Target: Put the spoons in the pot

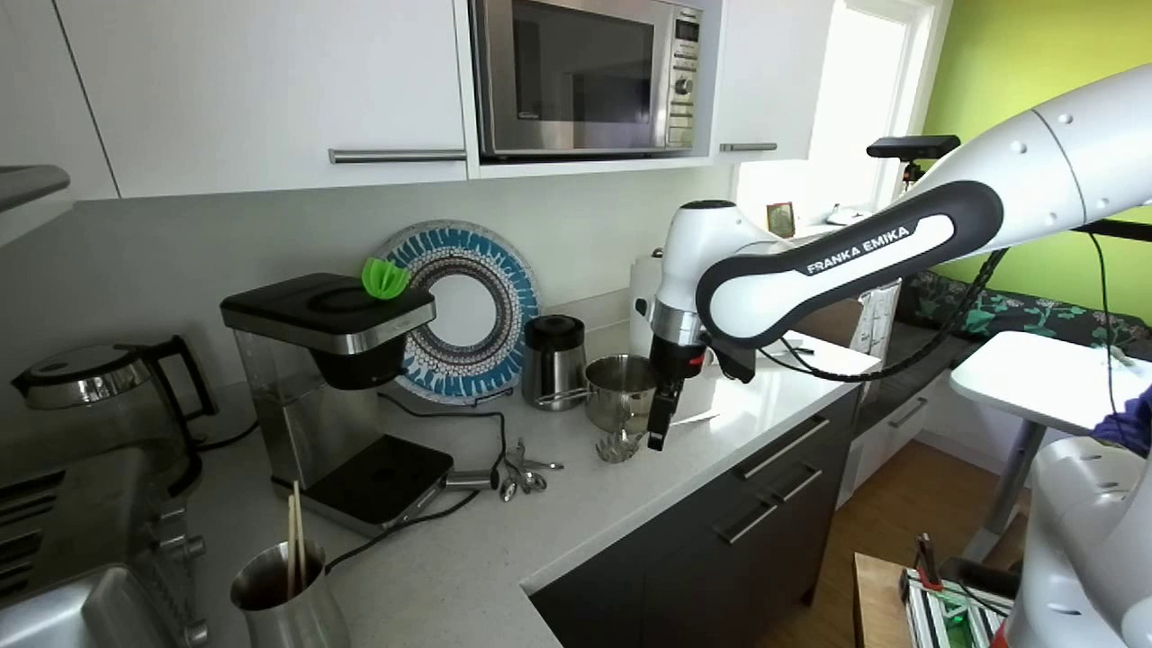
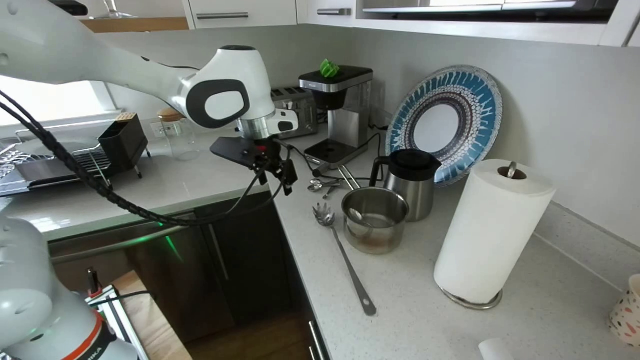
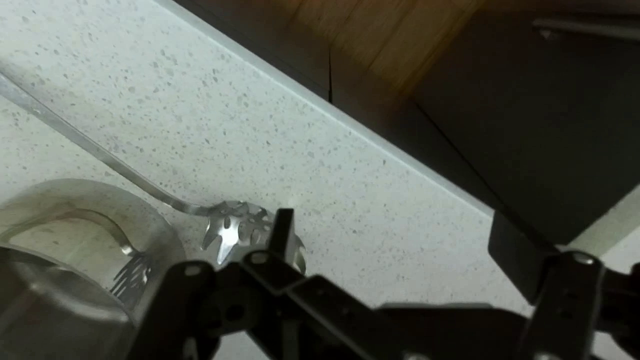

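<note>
We find the fingers (image 3: 517, 260) wide apart in the wrist view, one of them partly hiding the head of the toothed spoon (image 3: 187, 206), which lies on the surface (image 3: 240, 130) just beside the metal pot (image 2: 372, 240). Farther out, in both exterior views, we record the small spoons (image 2: 316, 185) in a cluster on the surface, outside the metal pot and near the coffee maker (image 2: 345, 125).

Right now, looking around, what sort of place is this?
It looks like a kitchen, probably a home's: there's a built-in microwave, plus a coffee maker and a steel pot on the counter.
</note>
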{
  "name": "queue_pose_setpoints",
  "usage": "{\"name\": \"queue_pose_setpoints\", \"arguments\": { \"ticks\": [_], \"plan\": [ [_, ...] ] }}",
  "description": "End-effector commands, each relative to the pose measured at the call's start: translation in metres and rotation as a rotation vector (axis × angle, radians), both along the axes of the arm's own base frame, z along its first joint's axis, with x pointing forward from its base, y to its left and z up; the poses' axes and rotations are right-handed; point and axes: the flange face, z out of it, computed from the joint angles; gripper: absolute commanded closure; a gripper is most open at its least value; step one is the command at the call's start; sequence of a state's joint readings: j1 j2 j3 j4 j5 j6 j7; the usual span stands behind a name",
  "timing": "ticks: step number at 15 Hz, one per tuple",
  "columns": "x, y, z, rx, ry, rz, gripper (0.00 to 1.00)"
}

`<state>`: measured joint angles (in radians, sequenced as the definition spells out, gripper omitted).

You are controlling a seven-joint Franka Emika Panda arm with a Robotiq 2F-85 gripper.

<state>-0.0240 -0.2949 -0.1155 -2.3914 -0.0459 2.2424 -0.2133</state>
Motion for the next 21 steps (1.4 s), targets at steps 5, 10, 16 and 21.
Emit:
{"name": "queue_pose_setpoints", "arguments": {
  "ticks": [5, 10, 16, 21],
  "plan": [
    [0.125, 0.02, -0.023, 0.096, -0.254, -0.345, 0.0],
    [0.148, 0.026, -0.043, 0.136, -0.229, -0.456, 0.0],
    [0.173, 0.025, -0.072, 0.141, -0.217, -0.533, 0.07],
    [0.175, 0.013, -0.1, 0.139, -0.184, -0.575, 0.38]
  ]
}}
